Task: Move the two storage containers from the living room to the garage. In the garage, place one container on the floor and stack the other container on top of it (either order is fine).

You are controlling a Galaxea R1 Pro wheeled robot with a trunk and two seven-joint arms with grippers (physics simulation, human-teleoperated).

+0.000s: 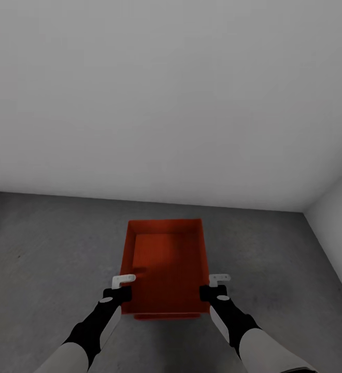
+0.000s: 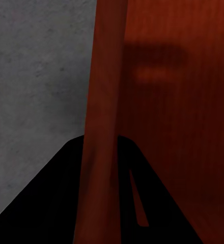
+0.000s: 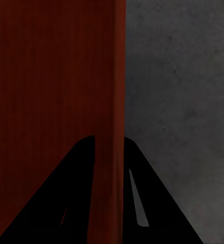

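We hold one bin (image 1: 163,267) by its two long walls, over the grey floor (image 1: 46,243) of the garage, close to the white wall (image 1: 171,93) and its right-hand corner. Our left tool (image 1: 123,281) pinches the left wall: in the left wrist view the wall (image 2: 99,127) runs between the dark fingers (image 2: 51,203), one inside, one outside. Our right tool (image 3: 109,178) clamps the right wall the same way, a finger on each side. Gripping both sides keeps the bin level and open side up, which we judge suits a flat set-down. Whether it already rests on the floor we cannot tell. No label, brand or writing can be read anywhere.
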